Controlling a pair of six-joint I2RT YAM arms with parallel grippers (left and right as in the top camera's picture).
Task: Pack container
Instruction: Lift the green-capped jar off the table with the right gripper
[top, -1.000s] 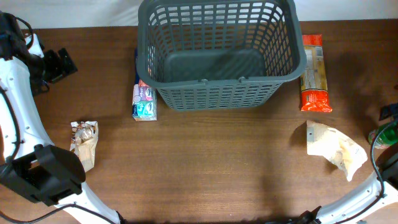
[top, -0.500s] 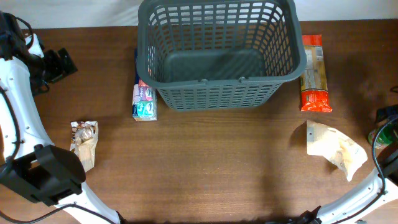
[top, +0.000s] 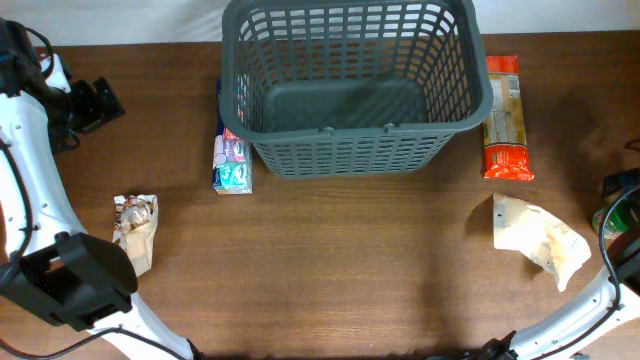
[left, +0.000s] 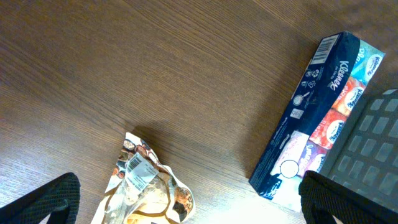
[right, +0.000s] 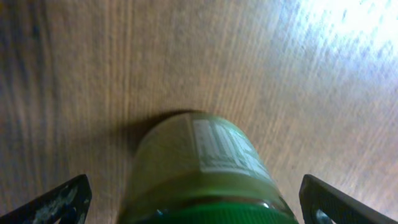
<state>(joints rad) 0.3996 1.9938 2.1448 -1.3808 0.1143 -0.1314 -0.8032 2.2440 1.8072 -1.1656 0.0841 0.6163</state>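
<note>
**Basket (top: 350, 155) at the far side of the desk (top: 340, 280)**

Nearest, a snack packet (top: 135, 230) lies left and a pale bag (top: 540, 238) right. The right hand (right: 199, 208) gapes around a green bottle (right: 199, 162), not gripping; the left hand (left: 196, 202) hangs released. Beyond, a tissue box (top: 232, 160) lies just beside the basket's left wall, an orange packet (top: 503, 118) beside its right.

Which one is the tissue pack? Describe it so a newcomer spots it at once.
Start at the big grey basket at the table's far side. Along its left wall lies a long, narrow tissue pack, dark blue with red and teal panels. It is the only box-shaped item; the snack bag nearby is crumpled.
</note>
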